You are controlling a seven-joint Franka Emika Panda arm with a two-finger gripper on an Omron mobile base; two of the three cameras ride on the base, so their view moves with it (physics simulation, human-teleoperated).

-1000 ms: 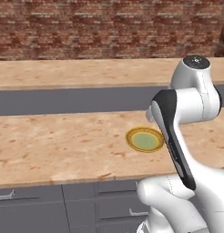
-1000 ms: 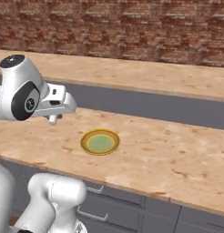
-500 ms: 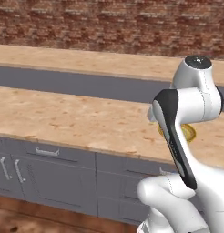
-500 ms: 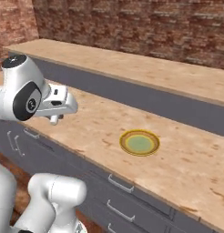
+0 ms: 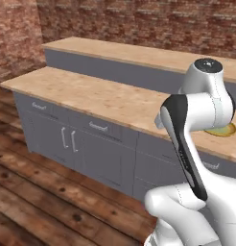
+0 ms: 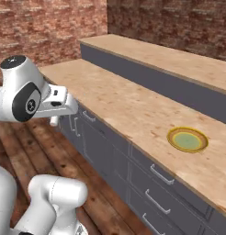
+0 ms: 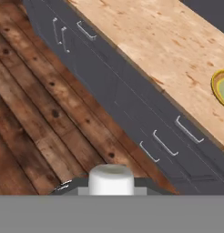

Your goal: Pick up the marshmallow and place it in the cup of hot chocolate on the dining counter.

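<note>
Your gripper [image 7: 111, 191] holds the marshmallow [image 7: 111, 179], a smooth white short cylinder sitting at 6 o'clock in the hand view, pinched between the dark tips. Below it runs the floor [image 7: 36, 123], dark reddish planks with knots and visible seams. The nearer bench [image 6: 133, 110] has a light orange-tan wood-grain top with a straight front edge, and under it grey drawer fronts [image 7: 132, 118] with slim metal bar handles. A round plate [image 6: 187, 139] with a yellow rim and a greenish centre lies flat near that edge, at 3 o'clock in the right base view. Behind it, the dining counter [image 6: 170, 59] stands higher, the same tan grain over a plain grey front panel. A rough red brick wall [image 5: 139, 21] closes the back. You have open floor at 9 o'clock in the left base view.
</note>
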